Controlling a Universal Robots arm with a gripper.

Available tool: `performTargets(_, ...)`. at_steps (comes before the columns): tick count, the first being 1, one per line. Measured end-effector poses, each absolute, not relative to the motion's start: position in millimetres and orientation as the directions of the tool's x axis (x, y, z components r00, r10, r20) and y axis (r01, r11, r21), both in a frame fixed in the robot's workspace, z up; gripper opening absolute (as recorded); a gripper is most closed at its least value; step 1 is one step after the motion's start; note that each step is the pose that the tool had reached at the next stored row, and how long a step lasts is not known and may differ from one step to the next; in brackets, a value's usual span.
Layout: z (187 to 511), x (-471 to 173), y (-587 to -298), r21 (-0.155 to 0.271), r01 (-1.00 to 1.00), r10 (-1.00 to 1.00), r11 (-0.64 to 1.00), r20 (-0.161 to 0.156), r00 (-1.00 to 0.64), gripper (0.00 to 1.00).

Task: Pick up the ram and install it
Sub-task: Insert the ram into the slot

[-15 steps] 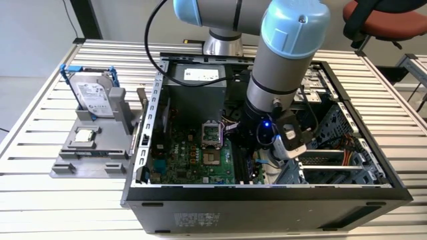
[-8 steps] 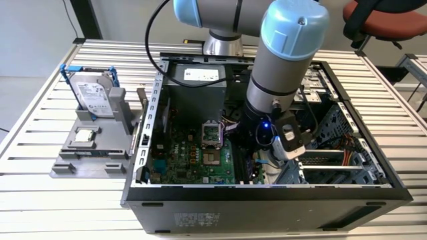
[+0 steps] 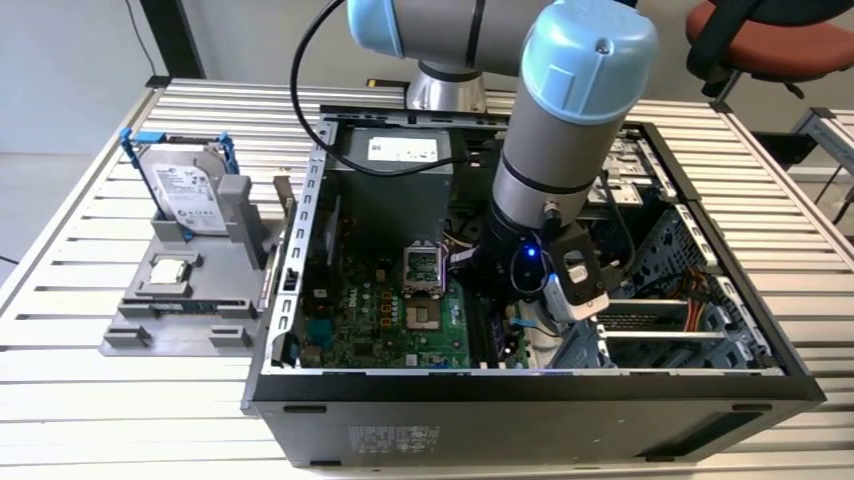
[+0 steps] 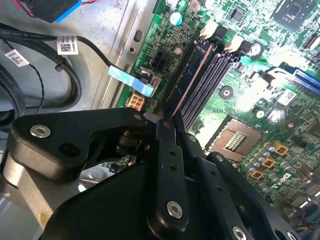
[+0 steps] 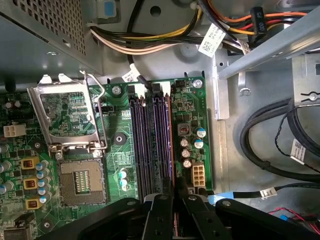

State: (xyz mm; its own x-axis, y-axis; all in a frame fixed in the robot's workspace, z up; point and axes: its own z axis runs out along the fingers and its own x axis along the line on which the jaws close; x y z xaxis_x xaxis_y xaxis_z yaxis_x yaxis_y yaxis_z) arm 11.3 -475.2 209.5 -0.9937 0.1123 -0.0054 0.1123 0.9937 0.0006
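My gripper (image 3: 515, 300) is down inside the open computer case, over the green motherboard (image 3: 387, 325). It is shut on the ram (image 4: 192, 80), which I see edge-on as a thin brownish line running out from between the black fingers (image 4: 167, 135). In the first wrist view the ram (image 5: 169, 140) lies along the outermost of the black memory slots (image 5: 147, 140), beside the board's edge connectors. The same slots (image 4: 215, 75) with white end latches appear in the second wrist view. Whether the ram is seated in the slot or just above it, I cannot tell.
The CPU socket (image 5: 80, 180) with its raised metal frame (image 5: 65, 115) sits beside the slots. Thick black cables (image 5: 270, 145) and a metal bracket (image 5: 260, 50) lie on the ram's other side. A hard drive in a blue frame (image 3: 187, 185) stands on a grey holder at the exterior view's left.
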Motion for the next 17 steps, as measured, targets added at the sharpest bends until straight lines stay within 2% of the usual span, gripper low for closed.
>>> performTargets(9, 209.5, 11.2, -475.2, 0.0, 0.112, 0.112, 0.994, -0.003, -0.994, 0.0)
performTargets(10, 209.5, 11.2, -475.2, 0.0, 0.112, 0.112, 0.994, -0.003, -0.994, 1.0)
performTargets(17, 219.2, 11.3, -475.2, 0.0, 0.117, 0.117, 0.993, -0.002, -0.993, 1.0)
